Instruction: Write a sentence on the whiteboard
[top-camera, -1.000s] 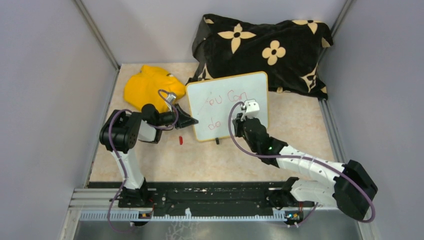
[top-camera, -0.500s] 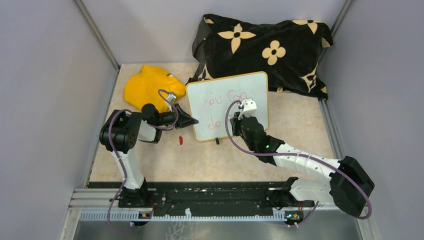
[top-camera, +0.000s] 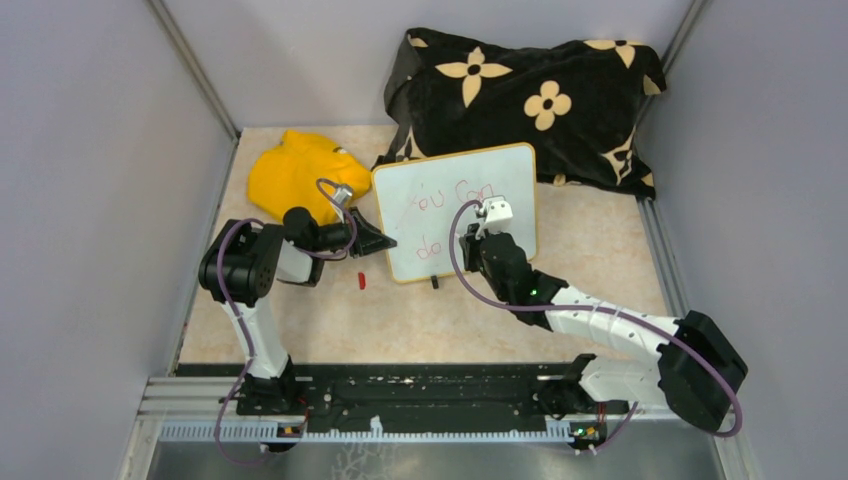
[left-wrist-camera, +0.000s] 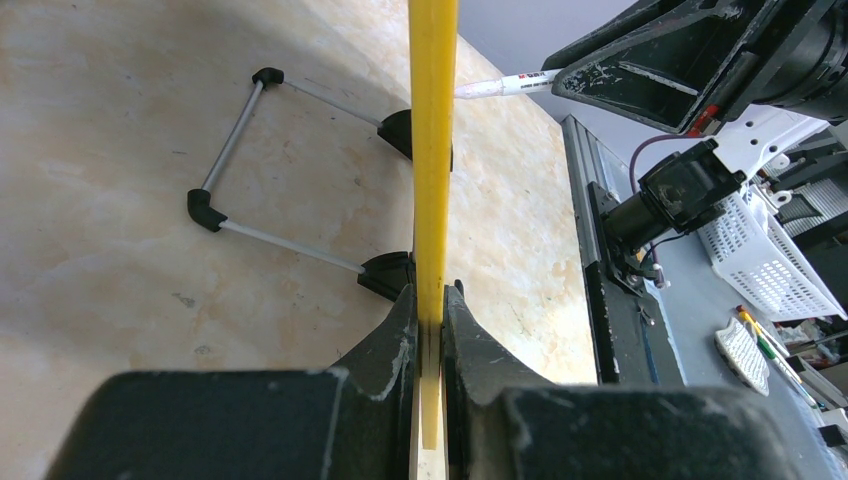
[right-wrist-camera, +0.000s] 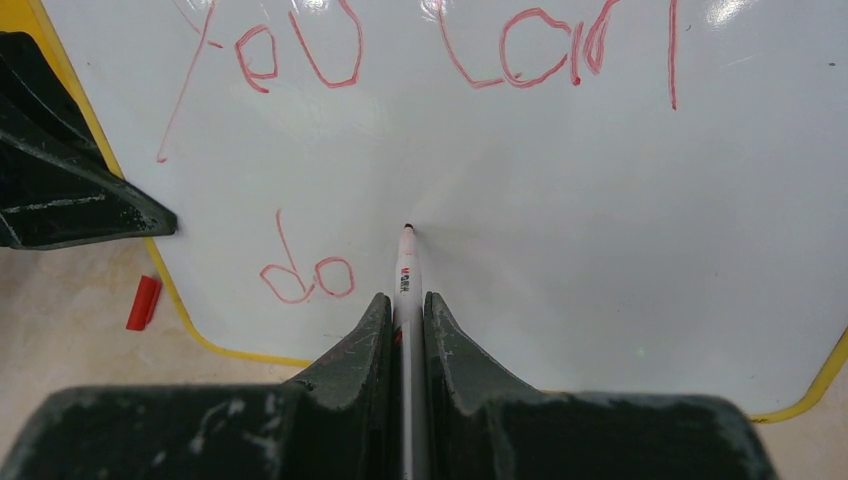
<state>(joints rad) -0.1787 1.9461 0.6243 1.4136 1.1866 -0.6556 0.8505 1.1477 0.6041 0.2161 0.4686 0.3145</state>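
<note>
The whiteboard (top-camera: 455, 205) stands tilted on its wire stand, yellow-rimmed. My left gripper (top-camera: 378, 240) is shut on its left rim (left-wrist-camera: 433, 150), and both fingers pinch the yellow edge (left-wrist-camera: 430, 295). My right gripper (top-camera: 480, 240) is shut on a white marker (right-wrist-camera: 407, 275), whose tip touches the board (right-wrist-camera: 620, 220) to the right of "do". The sentence (right-wrist-camera: 300, 60) is in thin red ink. It reads "You Can" on top and "do" (right-wrist-camera: 305, 278) below. The marker (left-wrist-camera: 505, 84) also shows beyond the rim in the left wrist view.
A red marker cap (top-camera: 362, 281) lies on the table by the board's lower left corner. A yellow cloth (top-camera: 295, 175) sits at the back left. A black flower-patterned cushion (top-camera: 530, 95) is behind the board. The board's wire stand (left-wrist-camera: 235, 150) rests on the table behind it.
My right gripper has shifted slightly left with the marker across the board's lower half. The left arm and the board have not moved.
</note>
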